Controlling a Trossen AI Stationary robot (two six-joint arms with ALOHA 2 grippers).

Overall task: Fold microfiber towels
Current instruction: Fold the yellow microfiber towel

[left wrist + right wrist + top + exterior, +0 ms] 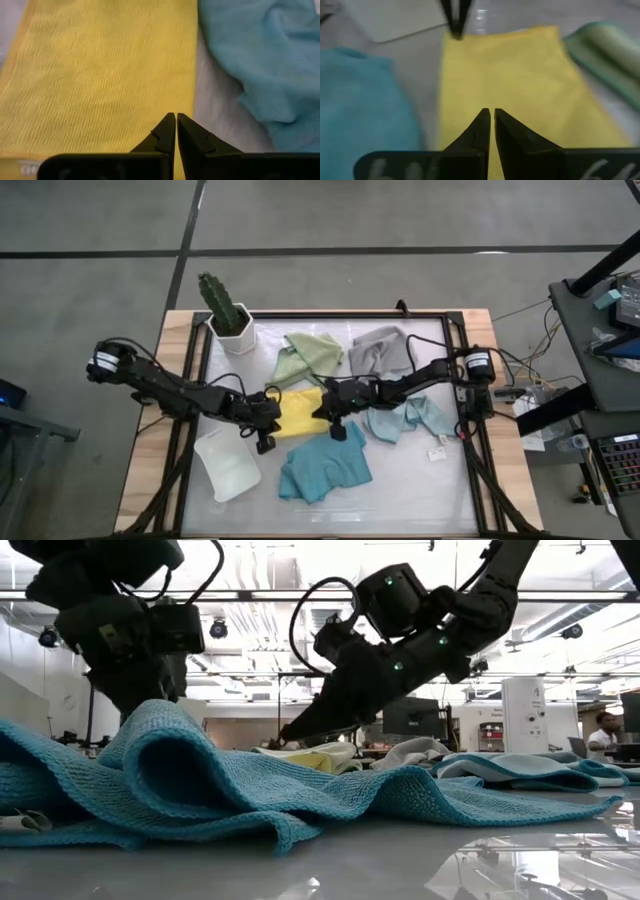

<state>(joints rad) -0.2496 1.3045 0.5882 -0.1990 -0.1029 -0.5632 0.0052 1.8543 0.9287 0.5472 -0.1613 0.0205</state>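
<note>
- One yellow towel (298, 412) flat at table centre, between both grippers; soft, light, limp, likely to sag, so best pinched at edge or corner.
- Left gripper (266, 411) shut at one end, pinching nothing visible.
- Right gripper (327, 414) shut at opposite end, likewise.
- Teal towel (325, 468) crumpled just beside.

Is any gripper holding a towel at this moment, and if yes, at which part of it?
Both grippers, left and right, are shut at opposite short edges of the yellow towel; whether cloth is pinched cannot be told.
</note>
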